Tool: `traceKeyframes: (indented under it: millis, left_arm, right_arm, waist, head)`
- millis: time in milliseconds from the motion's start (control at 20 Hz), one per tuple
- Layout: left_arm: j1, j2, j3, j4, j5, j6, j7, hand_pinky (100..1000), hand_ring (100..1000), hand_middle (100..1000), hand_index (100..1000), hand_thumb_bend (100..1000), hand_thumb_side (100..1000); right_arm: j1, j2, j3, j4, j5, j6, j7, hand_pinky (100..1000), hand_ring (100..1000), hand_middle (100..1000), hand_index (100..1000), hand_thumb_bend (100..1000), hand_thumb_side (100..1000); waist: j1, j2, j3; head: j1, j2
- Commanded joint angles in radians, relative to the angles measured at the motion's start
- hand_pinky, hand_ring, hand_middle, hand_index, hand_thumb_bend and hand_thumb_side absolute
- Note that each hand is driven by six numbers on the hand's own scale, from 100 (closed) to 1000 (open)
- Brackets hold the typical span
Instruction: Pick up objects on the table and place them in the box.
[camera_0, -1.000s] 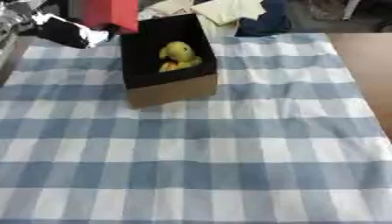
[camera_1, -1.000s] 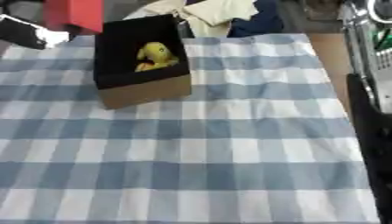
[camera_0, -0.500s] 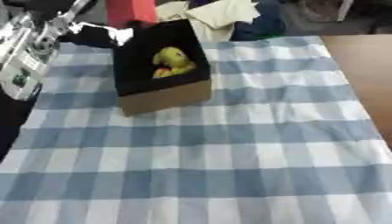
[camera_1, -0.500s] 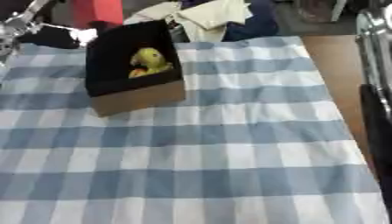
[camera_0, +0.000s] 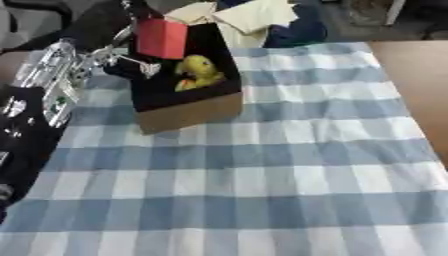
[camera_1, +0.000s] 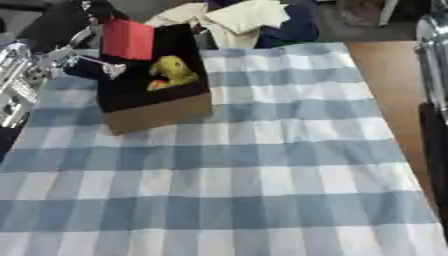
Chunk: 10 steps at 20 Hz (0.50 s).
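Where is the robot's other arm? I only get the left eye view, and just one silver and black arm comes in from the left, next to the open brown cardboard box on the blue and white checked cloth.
Observer: The right eye view shows it: the silver and black right arm runs down that picture's right edge.
Operator: Is it over the cloth?
Observer: No. It lies past the right border of the blue and white checked cloth, by the bare brown tabletop.
Operator: What is its hand doing?
Observer: The right hand shows in no view; the picture's edge cuts the arm off.
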Motion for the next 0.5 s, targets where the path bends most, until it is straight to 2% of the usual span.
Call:
traceKeyframes:
  millis: [50, 200, 250, 400, 500]
  left_arm:
    - [-0.015, 0.007, 0.006, 0.008, -0.062, 0.005, 0.022, 739, 885, 784, 903, 265, 464]
    - [-0.013, 0.002, 0.012, 0.023, -0.108, 0.027, 0.041, 762, 909, 832, 943, 464, 591]
    - [-0.012, 0.001, 0.014, 0.026, -0.122, 0.042, 0.049, 769, 914, 839, 946, 508, 606]
    - [-0.01, 0.0, 0.016, 0.03, -0.15, 0.086, 0.07, 773, 918, 846, 951, 563, 642]
    - [-0.009, -0.002, 0.013, 0.029, -0.155, 0.099, 0.077, 776, 920, 849, 952, 561, 654]
  right_arm:
    - [-0.018, -0.007, -0.005, -0.017, -0.006, 0.0, 0.002, 949, 902, 795, 967, 184, 1000]
    - [-0.017, -0.006, -0.006, -0.018, -0.007, 0.0, 0.001, 949, 902, 795, 967, 184, 1000]
    - [-0.017, -0.006, -0.007, -0.018, -0.007, 0.0, 0.001, 949, 901, 794, 967, 185, 1000]
    - [-0.014, -0.006, -0.009, -0.019, -0.009, 0.001, 0.0, 949, 901, 794, 967, 185, 1000]
    - [-0.012, -0.005, -0.01, -0.019, -0.01, 0.002, -0.001, 949, 901, 794, 968, 186, 1000]
  waist:
    - [-0.001, -0.02, -0.003]
    - [-0.002, -0.021, -0.005]
    - [-0.002, -0.021, -0.006]
    - [-0.002, -0.022, -0.007]
    - [-0.001, -0.024, -0.008]
  head:
    - [0.006, -0.007]
    - [0.007, -0.008]
    - [0.007, -0.008]
    - [0.007, -0.008]
    - [0.007, -0.008]
